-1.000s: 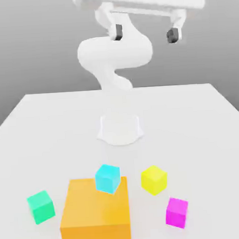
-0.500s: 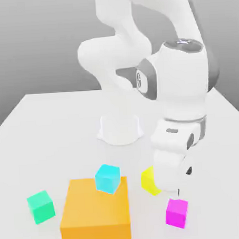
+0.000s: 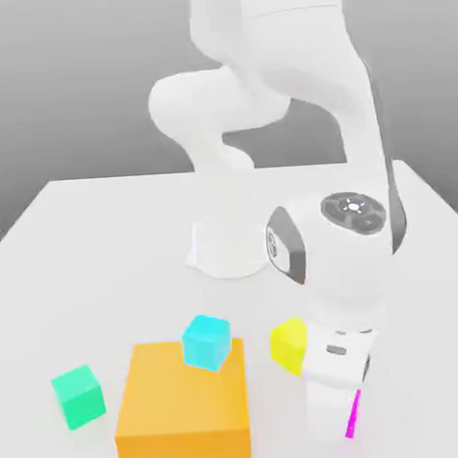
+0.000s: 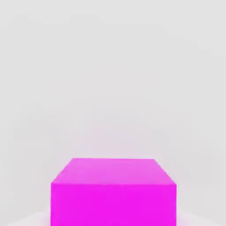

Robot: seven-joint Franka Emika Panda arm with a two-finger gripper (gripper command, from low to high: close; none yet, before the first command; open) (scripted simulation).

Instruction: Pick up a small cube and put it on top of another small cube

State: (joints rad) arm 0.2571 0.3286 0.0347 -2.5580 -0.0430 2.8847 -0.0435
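Ext view: white tabletop (image 3: 100,241), matte, flat, back edge meeting a plain grey backdrop that fades darker toward the bottom. White round arm base (image 3: 229,247) mid-tabletop. Arm bent down at the ext view's right, hand low over the front right part of the surface. Tool (image 3: 340,426) right at the small cube (image 3: 353,418); just a thin magenta-pink sliver visible past the hand's right edge, rest hidden behind the hand. Fingers not visible here; tool closed narrow. Can't tell from pics whether actually gripping the cube. Yellow cube (image 3: 288,344) just beside the hand on its left, partly covered. Large orange block (image 3: 183,402) front centre, cyan cube (image 3: 206,342) sitting on its back edge. Green cube (image 3: 78,396) alone on the tabletop, left of the orange block, apart from it.

Hand view: small cube (image 4: 114,192) close up, top face and one side face showing, plain magenta-pink. Sits flat on the white surface (image 4: 110,66), faint pink glow on the tabletop around it. Bare white beyond, no visible edge.
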